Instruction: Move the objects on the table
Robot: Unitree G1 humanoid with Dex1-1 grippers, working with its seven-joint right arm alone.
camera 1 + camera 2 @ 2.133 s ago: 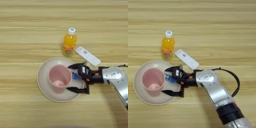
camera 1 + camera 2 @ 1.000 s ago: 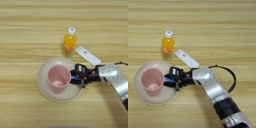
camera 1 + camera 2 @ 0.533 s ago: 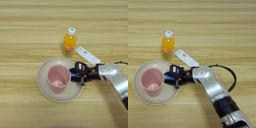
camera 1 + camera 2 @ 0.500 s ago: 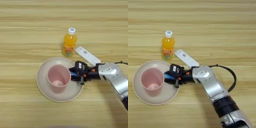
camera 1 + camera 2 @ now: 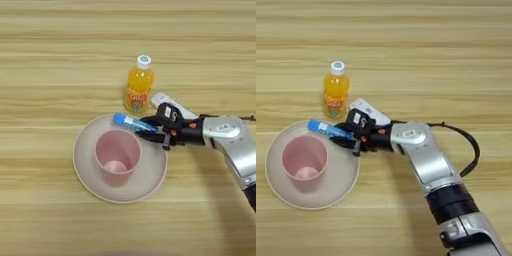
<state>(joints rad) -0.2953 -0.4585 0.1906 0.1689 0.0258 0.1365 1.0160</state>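
Note:
My right gripper (image 5: 150, 131) (image 5: 343, 135) is shut on the small blue stick (image 5: 131, 121) (image 5: 327, 129) and holds it over the back right rim of the beige plate (image 5: 85, 170) (image 5: 336, 192), near the pink cup (image 5: 117, 155) (image 5: 303, 163). The stick points up and left, its free end past the fingers. An orange-juice bottle (image 5: 138, 90) (image 5: 335, 96) with a white cap stands upright just behind. The white remote (image 5: 162, 99) (image 5: 366, 108) lies right of the bottle, partly hidden by the gripper.
The pink cup stands upright inside the beige plate. The silver forearm (image 5: 428, 165) comes in from the lower right, with a black cable (image 5: 471, 150) looping beside it. Bare wooden table (image 5: 60, 60) lies all round.
The gripper shut on the blue stick and has since lifted it, so the stick now sticks out up and left over the plate's rim. Bottle, remote, cup and plate have stayed put.

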